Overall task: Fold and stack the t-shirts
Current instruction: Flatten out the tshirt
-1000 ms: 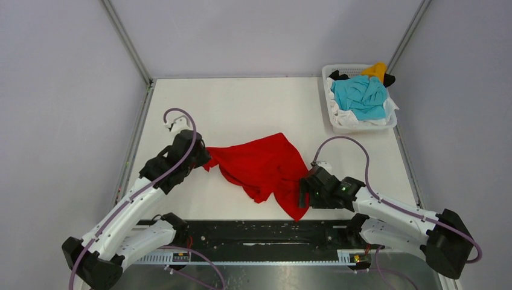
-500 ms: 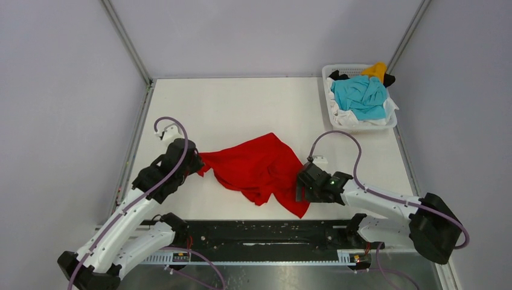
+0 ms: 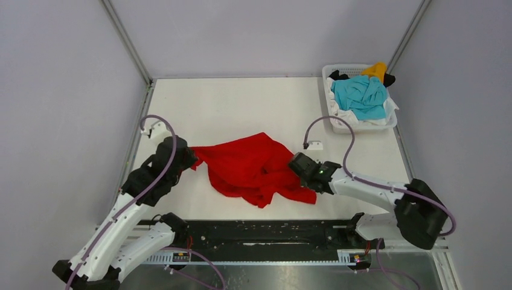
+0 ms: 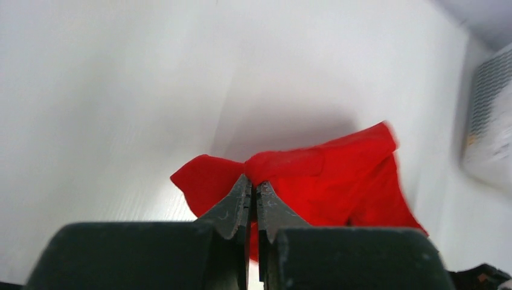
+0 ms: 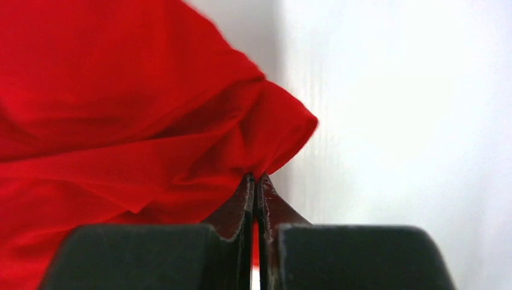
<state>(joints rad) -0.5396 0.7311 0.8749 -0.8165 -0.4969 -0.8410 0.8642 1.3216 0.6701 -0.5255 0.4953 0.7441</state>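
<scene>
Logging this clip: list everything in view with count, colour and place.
red t-shirt: 1, bright red, crumpled mid-table
basket: 1, white, table's far right corner
turquoise t-shirt: 1, turquoise, topmost in basket
yellow-orange t-shirt: 1, yellow-orange, basket's far edge
black cloth: count unclear, black, basket's far edge
white cloth: count unclear, white, under the turquoise
table: 1, white
left gripper: 1, black, shut on red t-shirt's left end
right gripper: 1, black, shut on its right end

The left arm [image 3: 124, 211] and right arm [image 3: 368, 188] have white shells, black joints and a looping purple cable [image 3: 156, 116] each. The left hand [image 4: 253, 190] and right hand [image 5: 256, 181] are black with tapered, scuffed fingers [image 4: 232, 208].
</scene>
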